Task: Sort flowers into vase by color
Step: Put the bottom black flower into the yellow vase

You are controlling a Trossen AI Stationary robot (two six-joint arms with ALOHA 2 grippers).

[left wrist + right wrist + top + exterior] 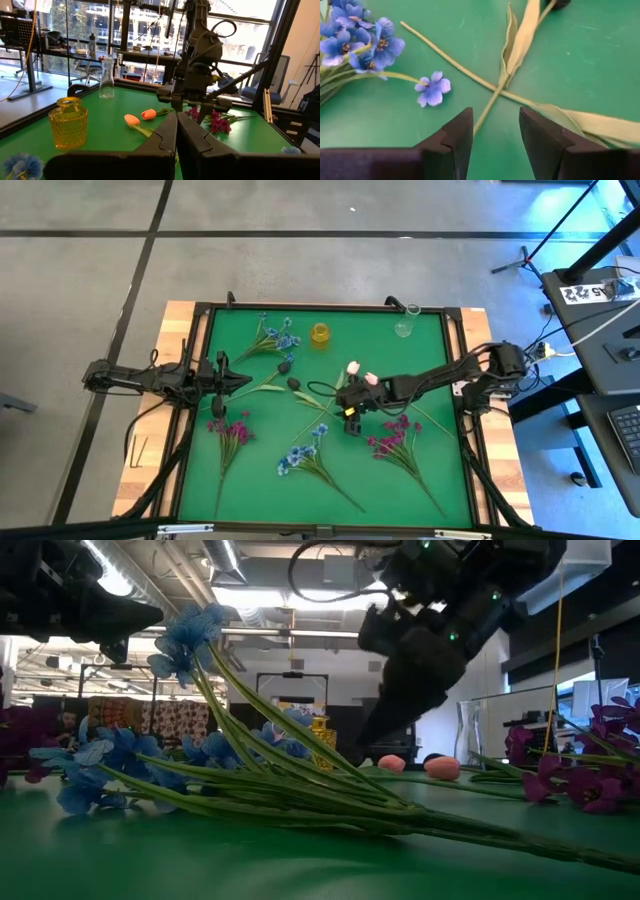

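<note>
My right pincer (492,137) open, empty, over thin green crossed stems (490,97) mid green-felt desk (420,355), beside blue small-bloom spray (355,42); its blooms cut off. Left pincer (176,140) shut, empty, at desk's left edge

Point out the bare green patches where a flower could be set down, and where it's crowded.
Free: the far strip between the yellow vase and the clear vase, and the near left corner beside the magenta spray. Crowded: the middle, where tulip stems cross under the right gripper, open above them. The left gripper, shut, waits at the left edge.
</note>
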